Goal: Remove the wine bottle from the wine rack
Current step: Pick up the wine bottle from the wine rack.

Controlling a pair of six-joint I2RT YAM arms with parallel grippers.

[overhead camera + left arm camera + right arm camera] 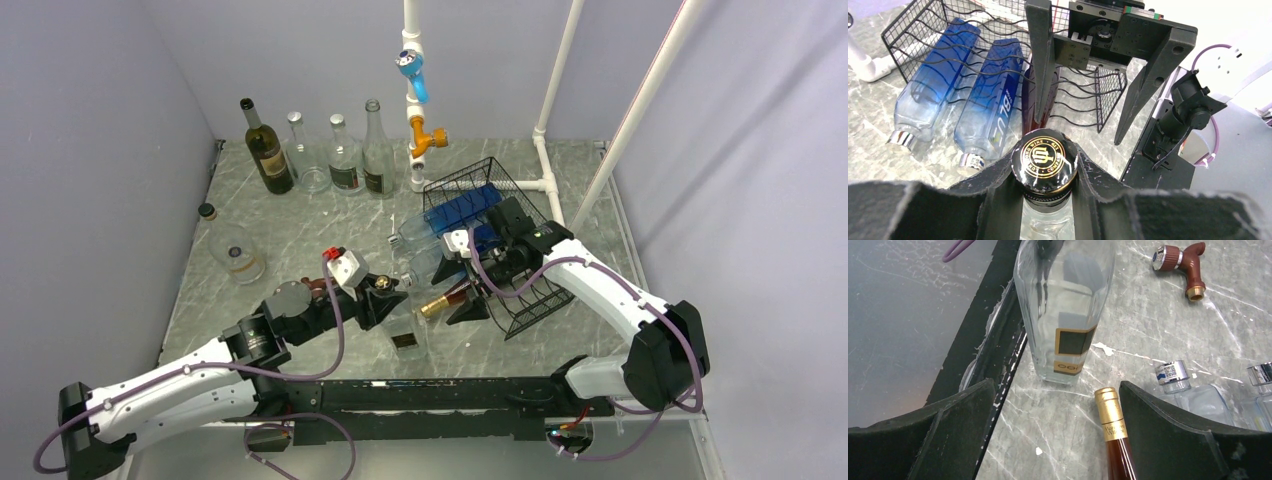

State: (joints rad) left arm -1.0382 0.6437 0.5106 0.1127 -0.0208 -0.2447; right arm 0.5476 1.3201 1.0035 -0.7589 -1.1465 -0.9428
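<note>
Right wrist view: we are straddling the wine bottle [1112, 420], neck up-frame, with empty wide-open right jaws; left jaws clamping clear bottle [1063, 300].

Dark amber glass wine bottle with gold foil neck [1109, 414] lies on its side in black wire-mesh wavy-tier rack [528, 300], neck sticking out the front.

The wine bottle [443, 303] lies in the wine rack [500, 190], neck out leftward, an upright bottle [406, 335] just beside it
</note>
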